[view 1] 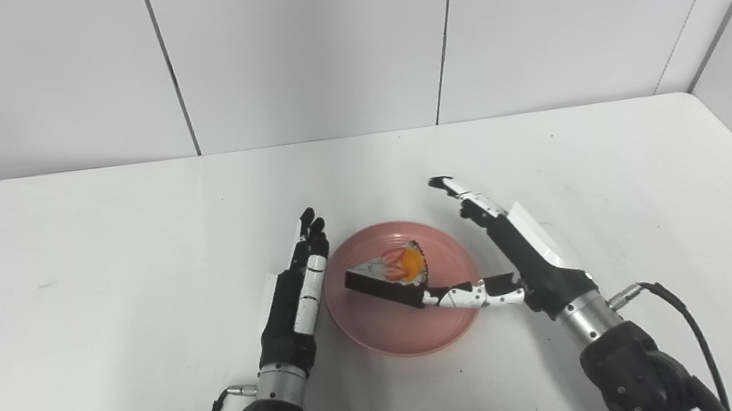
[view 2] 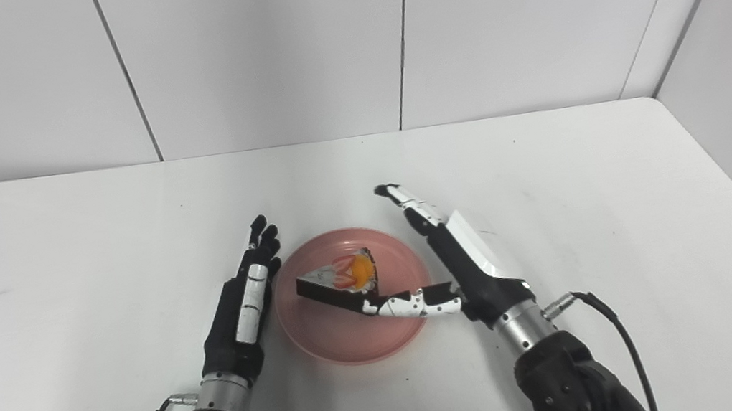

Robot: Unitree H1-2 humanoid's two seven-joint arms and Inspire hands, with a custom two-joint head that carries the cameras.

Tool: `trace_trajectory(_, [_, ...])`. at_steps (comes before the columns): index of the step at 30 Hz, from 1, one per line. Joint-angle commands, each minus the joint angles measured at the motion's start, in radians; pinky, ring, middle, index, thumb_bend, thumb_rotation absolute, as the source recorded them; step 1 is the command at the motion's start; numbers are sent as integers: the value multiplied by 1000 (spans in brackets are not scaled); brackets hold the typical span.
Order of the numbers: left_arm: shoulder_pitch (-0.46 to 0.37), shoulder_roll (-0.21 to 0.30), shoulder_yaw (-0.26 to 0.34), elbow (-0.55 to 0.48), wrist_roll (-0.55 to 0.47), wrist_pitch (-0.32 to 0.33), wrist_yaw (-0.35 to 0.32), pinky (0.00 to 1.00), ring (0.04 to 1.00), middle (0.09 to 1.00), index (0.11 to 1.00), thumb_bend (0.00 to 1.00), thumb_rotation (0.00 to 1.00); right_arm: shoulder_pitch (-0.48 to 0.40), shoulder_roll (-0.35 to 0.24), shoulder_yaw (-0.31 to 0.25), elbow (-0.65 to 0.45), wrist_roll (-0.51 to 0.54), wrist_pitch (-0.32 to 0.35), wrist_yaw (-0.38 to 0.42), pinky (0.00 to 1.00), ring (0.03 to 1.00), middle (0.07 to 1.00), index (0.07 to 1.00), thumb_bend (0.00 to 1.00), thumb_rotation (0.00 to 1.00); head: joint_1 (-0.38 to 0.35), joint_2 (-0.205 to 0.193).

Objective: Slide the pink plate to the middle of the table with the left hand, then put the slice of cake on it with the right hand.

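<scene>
The pink plate (view 1: 384, 326) lies near the middle of the white table, towards the front. A dark slice of cake (view 1: 389, 274) topped with strawberry and orange rests on it, pointing left. My left hand (view 1: 300, 295) stands edge-on just left of the plate's rim, fingers straight and together, holding nothing. My right hand (view 1: 514, 248) is open at the plate's right side, its fingers raised and pointing away over the far rim. Its thumb (view 1: 470, 295) reaches across the plate and touches the cake's near right corner.
The white table (view 1: 122, 227) stretches wide on both sides and behind the plate, ending at a white panelled wall (view 1: 312, 39). Cables run from both wrists near the front edge.
</scene>
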Motion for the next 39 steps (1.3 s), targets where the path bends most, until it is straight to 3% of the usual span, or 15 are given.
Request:
trace_trajectory(1, [4,19,11,13,-6,-36,-1,1000,1000,1000,1000,675,989,-5,37,-45,2,65,2,-48,880,958,991,981,582,629,0,1])
trace_trajectory(4, [3,28,16,11,-9,-34,-9,1000,1000,1000,1000,679,995,5,83,-106,28,173,3,-57,938,975,1000,998,534,741,-2,8])
trace_trajectory(8, [0,35,20,14,-14,-43,-9,1000,1000,1000,1000,698,989,10,125,-158,58,330,-7,-42,997,999,1000,1000,483,721,-9,11])
trace_trajectory(12, [-1,36,21,15,-11,-47,-2,1000,1000,1000,1000,687,979,10,135,-161,85,394,-23,-32,1000,992,1000,1000,500,759,-18,10])
trace_trajectory(18, [-2,37,21,13,-20,-43,-7,1000,1000,1000,1000,669,975,17,149,-143,81,435,5,-21,1000,999,1000,1000,559,770,-29,-6])
trace_trajectory(28, [14,27,21,-12,-4,-33,14,996,1000,1000,1000,667,997,38,160,-128,60,435,12,-39,1000,996,998,1000,497,777,-23,10])
trace_trajectory(33, [24,25,21,-25,-9,-25,17,1000,1000,1000,1000,680,997,43,173,-131,61,451,9,-45,1000,986,988,996,424,863,-26,15])
trace_trajectory(39, [20,29,25,-19,-21,-27,15,1000,1000,1000,1000,677,1000,44,180,-127,57,446,16,-52,1000,993,984,999,429,881,-34,19])
